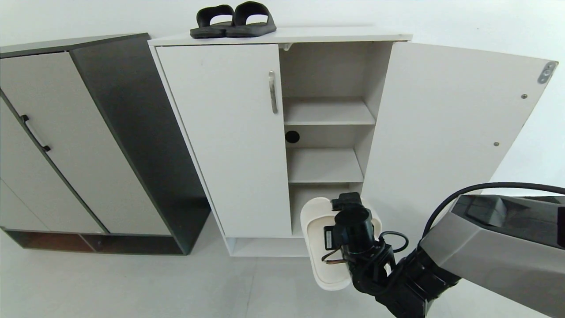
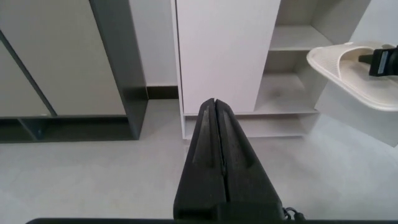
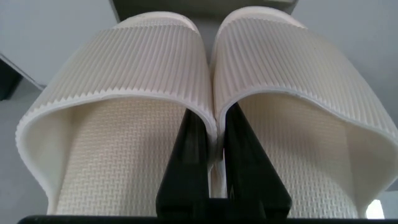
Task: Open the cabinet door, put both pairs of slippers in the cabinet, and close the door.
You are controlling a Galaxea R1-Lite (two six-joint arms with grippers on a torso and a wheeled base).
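**CREAM SLIPPERS HELD AT WHITE CABINET, RIGHT DOOR OPEN**

Landmark: white cabinet [image 1: 282,37], a matt flat-panelled box with a thin top board. Right door [image 1: 446,132] swung wide open. Left door [image 1: 225,137] shut, with a slim upright metal bar handle [image 1: 273,92] at its inner edge. Inside the open half, two plain white shelves [image 1: 327,111] and a round dark hole in the back panel between them.

Right gripper [image 3: 216,163]: closed to a narrow gap on one pair of cream slippers [image 1: 322,256]. Black wedge-shaped fingers [image 3: 186,158] slid under the straps, one per slipper, pinching the two touching inner strap edges between them.

Texture of the pair: straps finely ribbed with a sawtooth edge, footbeds stamped in a small herringbone pattern, raised rounded rim around each sole.

Position of the pair: off the floor [image 1: 132,282], in front of the cabinet's open half, level with its lowest compartment. Side by side, footbeds up. Long axis running from the gripper toward the cabinet, toes at the cabinet end, heels at the near end. Toes inside the opening or just short of it: cannot tell.

Black slippers [image 1: 234,21]: on top of the cabinet above the shut door, side by side and touching, with smooth wide straps and soles flat on the top board. Long axis roughly front to back.

Left gripper [image 2: 215,143]: fully closed, flat black jaws pressed together along a thin seam, nothing between them. Low in front of the cabinet's shut door, well back from it.

Grey cabinet [image 1: 88,132]: beside the white cabinet on the shut-door side, with a dark frame and pale doors
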